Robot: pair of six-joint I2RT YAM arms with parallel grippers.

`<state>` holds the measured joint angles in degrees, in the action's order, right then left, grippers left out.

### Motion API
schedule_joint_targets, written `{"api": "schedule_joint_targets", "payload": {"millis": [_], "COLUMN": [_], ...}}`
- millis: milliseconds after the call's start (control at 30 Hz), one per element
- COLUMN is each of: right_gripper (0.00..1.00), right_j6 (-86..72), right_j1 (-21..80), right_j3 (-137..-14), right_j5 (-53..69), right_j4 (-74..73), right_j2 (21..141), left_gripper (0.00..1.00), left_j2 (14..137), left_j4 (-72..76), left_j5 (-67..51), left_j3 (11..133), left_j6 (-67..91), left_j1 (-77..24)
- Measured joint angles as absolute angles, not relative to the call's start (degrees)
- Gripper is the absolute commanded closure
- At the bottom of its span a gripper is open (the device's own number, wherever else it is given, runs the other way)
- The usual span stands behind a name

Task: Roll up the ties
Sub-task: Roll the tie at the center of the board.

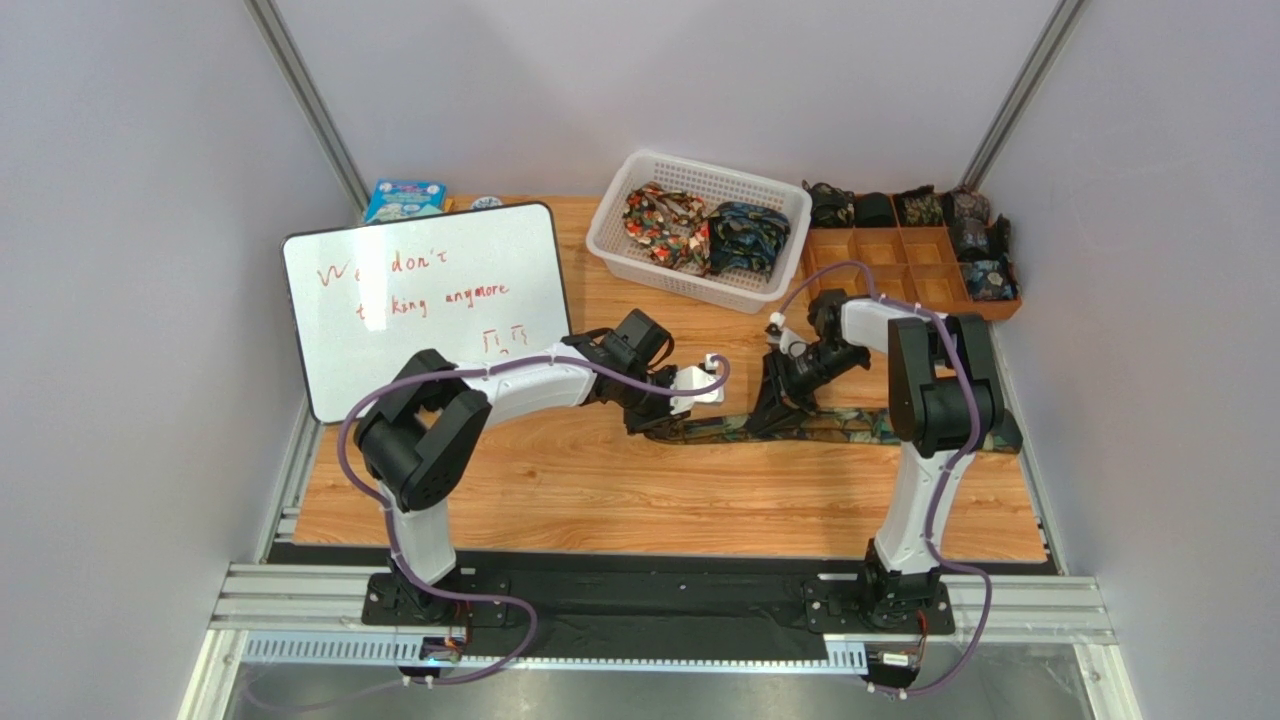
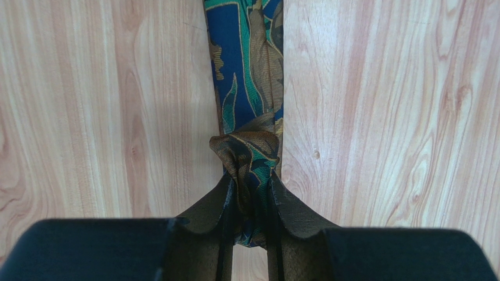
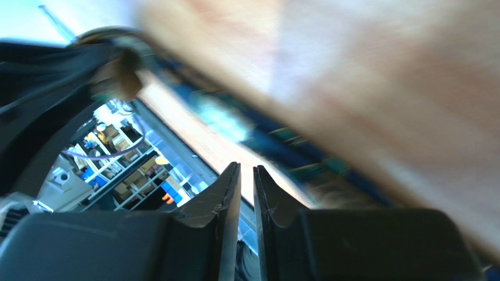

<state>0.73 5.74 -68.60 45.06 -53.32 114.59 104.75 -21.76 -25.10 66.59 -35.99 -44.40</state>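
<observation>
A dark blue-green-gold paisley tie (image 1: pixel 819 429) lies flat across the table's middle. In the left wrist view the tie (image 2: pixel 246 58) runs away from me. My left gripper (image 2: pixel 249 178) is shut on its bunched, folded-over end (image 2: pixel 245 149). In the top view my left gripper (image 1: pixel 661 417) sits at the tie's left end. My right gripper (image 1: pixel 762 420) points down at the tie, a little right of the left one. Its jaws (image 3: pixel 246 167) stand nearly together with nothing between them. That view is blurred, and the tie (image 3: pixel 311 170) shows there as a blue-green smear.
A white slotted basket (image 1: pixel 624 203) at the back holds a red-orange tie bundle (image 1: pixel 666 225) and a blue-green one (image 1: pixel 748 237). A brown compartment tray (image 1: pixel 909 267) at back right holds several small rolled ties (image 1: pixel 987 278). A whiteboard (image 1: pixel 428 300) leans at the left.
</observation>
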Motion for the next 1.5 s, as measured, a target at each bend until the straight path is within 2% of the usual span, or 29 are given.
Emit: {"api": "schedule_joint_targets", "payload": {"millis": [233, 667, 933, 1233, 1500], "right_gripper": [0.76, 0.76, 0.68, 0.63, 0.63], "right_j6": [-1.8, -7.2, -12.2, -25.8, -37.8], "right_j1": [9.1, 13.1, 12.9, 13.9, 19.4], "right_j3": [-70.0, -70.7, -66.1, -59.6, -50.7], "right_j5": [48.8, 45.1, 48.4, 52.5, 50.4], "right_j4": [-51.2, -45.2, -40.9, -26.0, -9.9], "right_j2": [108.9, 116.9, 114.0, 104.2, 103.5], "left_gripper": [0.82, 0.80, 0.77, 0.77, 0.77], "left_j2": [107.3, 107.5, 109.7, 111.4, 111.5], "left_j4": [-23.6, -27.4, -32.3, -34.1, -34.7], "left_j5": [-24.9, -24.7, -23.1, -22.4, -22.4], "left_j3": [68.2, 70.5, 75.4, 76.3, 76.4], "left_j6": [-36.2, -38.0, -40.4, -40.7, -40.7], "left_j1": [-44.2, -44.2, -44.6, -45.1, -45.3]}}
